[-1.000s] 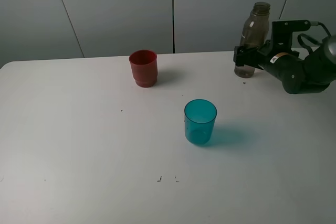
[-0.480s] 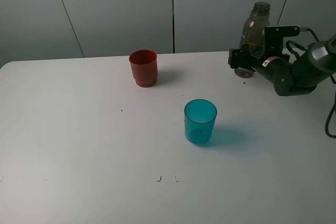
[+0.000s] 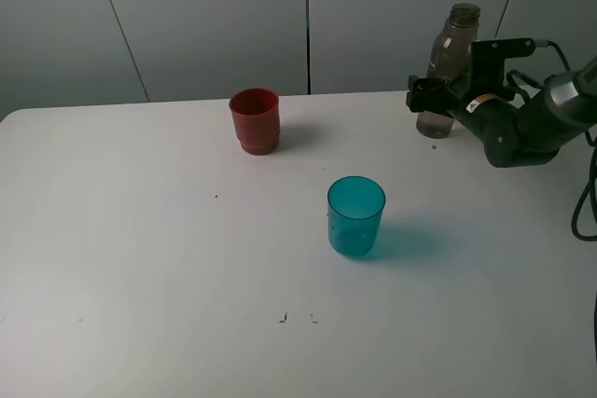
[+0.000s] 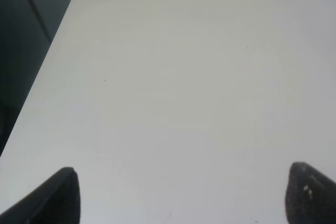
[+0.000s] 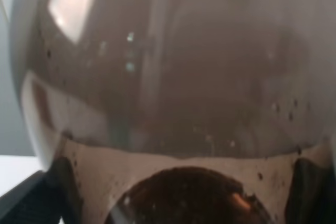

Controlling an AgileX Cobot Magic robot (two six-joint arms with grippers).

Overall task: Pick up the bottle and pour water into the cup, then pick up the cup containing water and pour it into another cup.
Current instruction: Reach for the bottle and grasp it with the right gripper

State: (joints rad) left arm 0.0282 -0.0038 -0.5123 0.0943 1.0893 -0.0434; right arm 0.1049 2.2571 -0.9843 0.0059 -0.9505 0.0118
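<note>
At upper right, our right pincer (image 3: 431,100) brackets the tall smoky grey-brown plastic bottle (image 3: 455,48), which stands on the white surface (image 3: 140,277). Its jaws are wide, ready to close. Our left pincer (image 4: 184,186) idles, also wide.

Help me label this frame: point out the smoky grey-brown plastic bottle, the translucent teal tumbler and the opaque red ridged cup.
smoky grey-brown plastic bottle (image 3: 451,51): exterior high view, its shoulder
translucent teal tumbler (image 3: 355,221): exterior high view, front wall
opaque red ridged cup (image 3: 255,124): exterior high view, front wall
</note>
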